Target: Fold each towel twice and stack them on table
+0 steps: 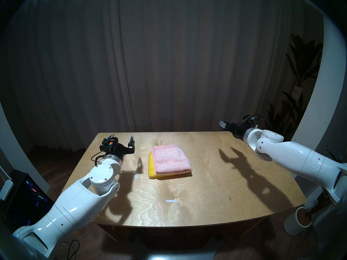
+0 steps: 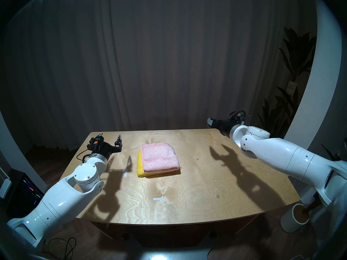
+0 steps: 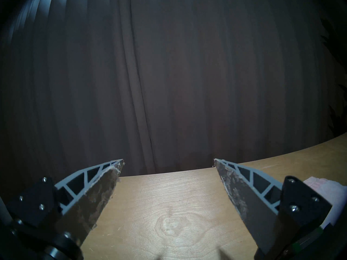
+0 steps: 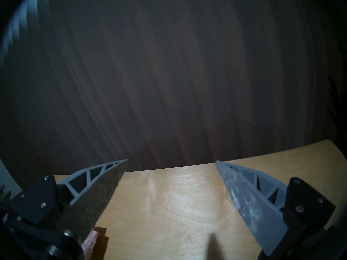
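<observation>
Towels first: we count two, a pink towel (image 1: pixel 171 158) folded and lying on a yellow towel (image 1: pixel 152 170), also folded, stacked near the middle of the desk (image 1: pixel 197 194). Most of the yellow one is hidden under the pink; we see only its left and near edges. Any embroidery or border pattern is too small for us to make out.

We count two end effectors, neither holding anything. The left end effector (image 1: pixel 122 138) hangs over the far left part of the desk, its fingers spread wide apart, and the stack lies to its right, well clear of it. In its wrist view only a pale sliver of the pink towel (image 3: pixel 195 185) shows, cut off behind the right finger. The right end effector (image 1: pixel 223 125) hangs at the far right corner of the desk; the head views show it side-on, but its wrist view shows its fingers spread wide too. The stack sits well to its left, with just a pink scrap (image 4: pixel 90 242) showing under the left finger.

We also count two white tape strips (image 1: pixel 171 200) on the desk.
</observation>
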